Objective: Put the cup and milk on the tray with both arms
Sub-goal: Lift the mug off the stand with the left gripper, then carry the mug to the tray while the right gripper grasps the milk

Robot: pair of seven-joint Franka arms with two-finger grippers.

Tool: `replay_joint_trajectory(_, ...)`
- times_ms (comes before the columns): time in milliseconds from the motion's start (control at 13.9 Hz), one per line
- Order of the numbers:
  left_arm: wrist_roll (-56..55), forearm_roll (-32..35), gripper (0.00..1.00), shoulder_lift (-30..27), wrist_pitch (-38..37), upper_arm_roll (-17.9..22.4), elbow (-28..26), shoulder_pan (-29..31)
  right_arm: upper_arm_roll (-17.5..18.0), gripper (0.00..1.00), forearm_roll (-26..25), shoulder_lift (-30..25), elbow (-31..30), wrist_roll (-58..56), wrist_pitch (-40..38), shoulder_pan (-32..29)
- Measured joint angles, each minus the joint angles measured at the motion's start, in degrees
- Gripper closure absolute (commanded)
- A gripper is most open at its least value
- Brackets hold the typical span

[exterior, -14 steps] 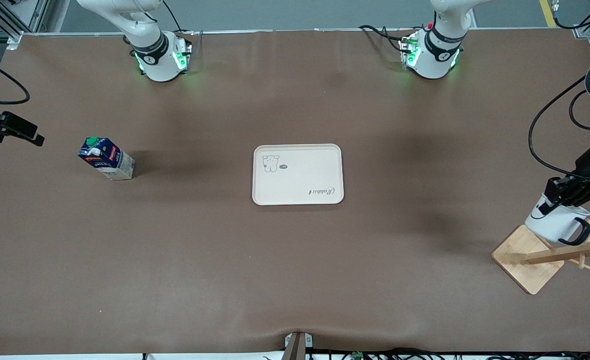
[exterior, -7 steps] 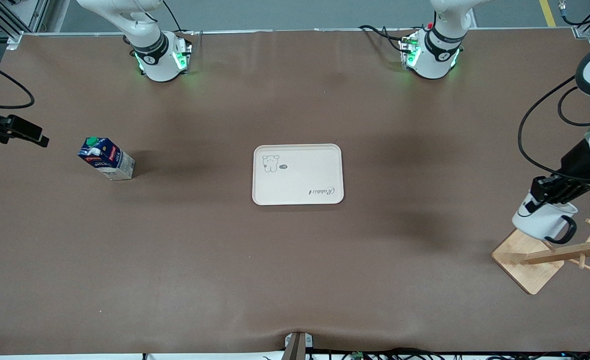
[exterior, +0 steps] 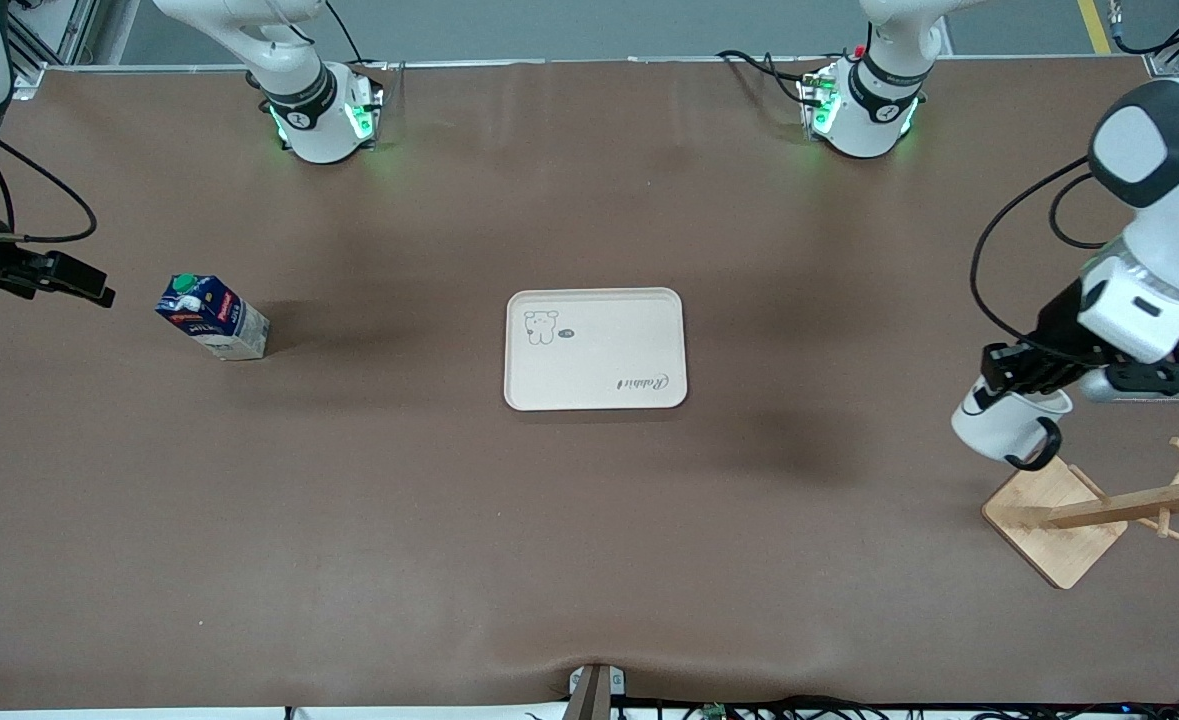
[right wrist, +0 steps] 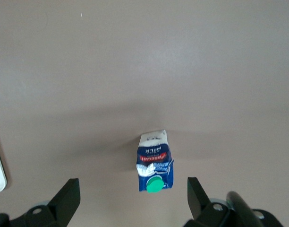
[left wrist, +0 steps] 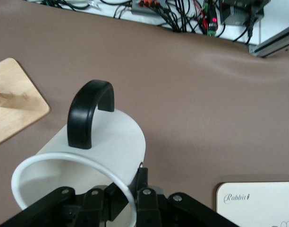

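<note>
Brown matting covers my table in the front view: the tray (exterior: 595, 348) sits mid-table, the milk (exterior: 213, 318) stands toward the right arm's end, and my left gripper (exterior: 1022, 371) carries the cup (exterior: 1005, 428) above bare mat beside the wooden rack (exterior: 1059, 515). From the left wrist, the fingers (left wrist: 143, 196) pinch only the rim, so I judge the cup could swing or slip. From the right wrist, my right gripper (right wrist: 130, 197) hangs wide open above the milk, holding nothing.
</note>
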Motion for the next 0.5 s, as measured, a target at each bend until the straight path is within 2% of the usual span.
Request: replay_joint_trajectory(502,-10.23,2.91,1.0,6.8,-4.74,-0.38,5.85,-9.47,-0.15,0.0,0.01,0.65,0.54,-0.44,1.59,-1.61)
